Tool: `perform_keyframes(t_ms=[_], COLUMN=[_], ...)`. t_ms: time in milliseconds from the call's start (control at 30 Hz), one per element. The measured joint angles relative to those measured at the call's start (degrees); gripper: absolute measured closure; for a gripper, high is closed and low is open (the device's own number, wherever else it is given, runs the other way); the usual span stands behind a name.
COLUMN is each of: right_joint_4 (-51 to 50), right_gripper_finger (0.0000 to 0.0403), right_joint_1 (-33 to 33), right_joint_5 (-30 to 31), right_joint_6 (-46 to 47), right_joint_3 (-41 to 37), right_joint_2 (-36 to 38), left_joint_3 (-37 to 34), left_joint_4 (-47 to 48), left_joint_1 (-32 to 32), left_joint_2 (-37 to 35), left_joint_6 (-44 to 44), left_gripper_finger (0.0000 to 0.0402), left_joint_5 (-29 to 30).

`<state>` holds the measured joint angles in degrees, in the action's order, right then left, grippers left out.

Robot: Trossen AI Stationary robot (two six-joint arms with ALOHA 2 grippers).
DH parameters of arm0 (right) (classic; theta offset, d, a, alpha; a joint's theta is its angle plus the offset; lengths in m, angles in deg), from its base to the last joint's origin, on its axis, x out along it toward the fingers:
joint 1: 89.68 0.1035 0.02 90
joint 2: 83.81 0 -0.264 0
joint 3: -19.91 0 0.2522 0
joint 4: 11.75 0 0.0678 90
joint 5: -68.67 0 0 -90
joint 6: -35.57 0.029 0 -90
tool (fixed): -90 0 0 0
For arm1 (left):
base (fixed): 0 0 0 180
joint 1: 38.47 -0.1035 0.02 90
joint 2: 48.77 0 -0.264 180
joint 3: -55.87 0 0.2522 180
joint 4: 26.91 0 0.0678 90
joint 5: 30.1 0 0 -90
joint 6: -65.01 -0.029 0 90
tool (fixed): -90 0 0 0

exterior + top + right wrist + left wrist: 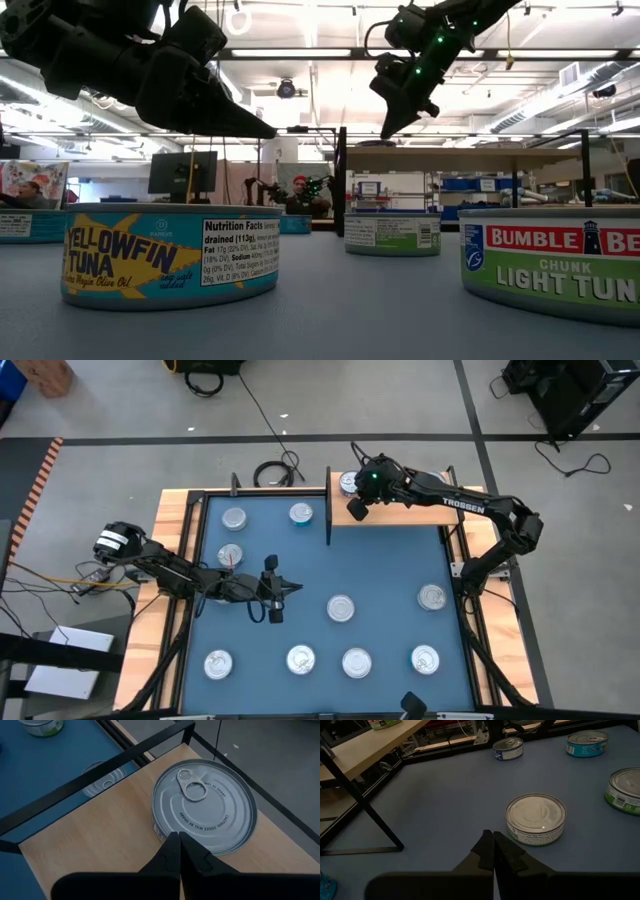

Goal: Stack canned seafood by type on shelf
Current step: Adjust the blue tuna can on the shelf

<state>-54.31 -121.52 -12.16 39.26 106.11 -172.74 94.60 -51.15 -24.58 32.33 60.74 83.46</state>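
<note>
Right wrist view, right end effector point(179, 851) closed, empty, above shelf point(90, 840) tin point(205, 805).

You see the blue mat point(380, 575) framed by narrow wooden strips point(168, 540) — grey floor point(120, 420) surrounds it, crossed by black cables point(272, 468). In the low view, a person in a red cap point(300, 196) stands behind — beside a dark monitor point(182, 170).
</note>
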Motion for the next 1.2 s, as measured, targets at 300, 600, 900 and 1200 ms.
perform_keyframes(t_ms=[300,600,900,1200], right_joint_4=[0.3,2.1,5.6,6.9], right_gripper_finger=[0.04,0.04,0.04,0.0398], right_joint_1=[1.0,0.4,0.1,-0.1], right_joint_5=[-3.8,-2.3,-0.9,0.7], right_joint_6=[-0.9,-0.9,-0.7,-0.5], right_joint_3=[-0.4,-3.1,-4.4,-4.4], right_joint_2=[-0.1,-0.1,-0.1,-0.1], left_joint_3=[0.0,0.0,0.0,0.0], left_joint_4=[0.0,0.1,0.1,0.1], left_joint_1=[0.0,0.0,0.0,0.0], left_joint_2=[0.0,0.0,0.0,0.0], left_joint_6=[-0.1,-0.1,-0.1,-0.2], left_gripper_finger=[0.0398,0.0398,0.0398,0.0398], left_joint_5=[0.0,0.0,0.0,0.0])
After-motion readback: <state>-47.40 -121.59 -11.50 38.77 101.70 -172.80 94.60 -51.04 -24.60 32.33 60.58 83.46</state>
